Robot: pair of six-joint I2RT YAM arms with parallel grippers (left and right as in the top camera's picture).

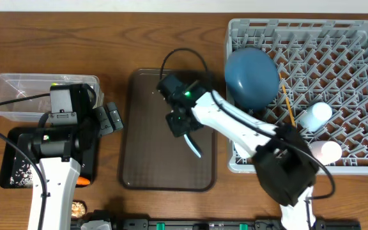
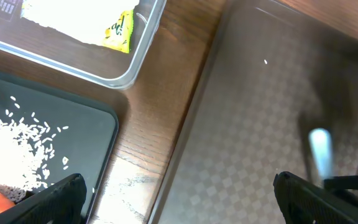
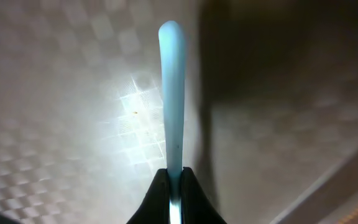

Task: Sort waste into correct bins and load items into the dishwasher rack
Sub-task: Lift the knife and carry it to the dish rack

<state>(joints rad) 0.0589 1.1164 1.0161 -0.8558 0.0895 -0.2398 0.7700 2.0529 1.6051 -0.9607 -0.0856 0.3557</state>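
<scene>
You have a brown wooden table (image 1: 110, 38) under everything. At your left sits a clear tub (image 1: 18, 83), with a black tray (image 1: 6, 147) just beside it on the near side. In the middle lies a brown serving tray (image 1: 161, 176), apart from both. At your right stands a grey rack (image 1: 299, 25), near the serving tray. A small brown lump (image 1: 78, 207) rests on the bare wood by the black tray's near corner.

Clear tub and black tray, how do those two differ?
The clear tub is see-through, the black tray opaque. The tub holds a white napkin and yellow-green wrapper; the tray holds loose rice grains. Both are rounded-corner rectangles, side by side.
</scene>
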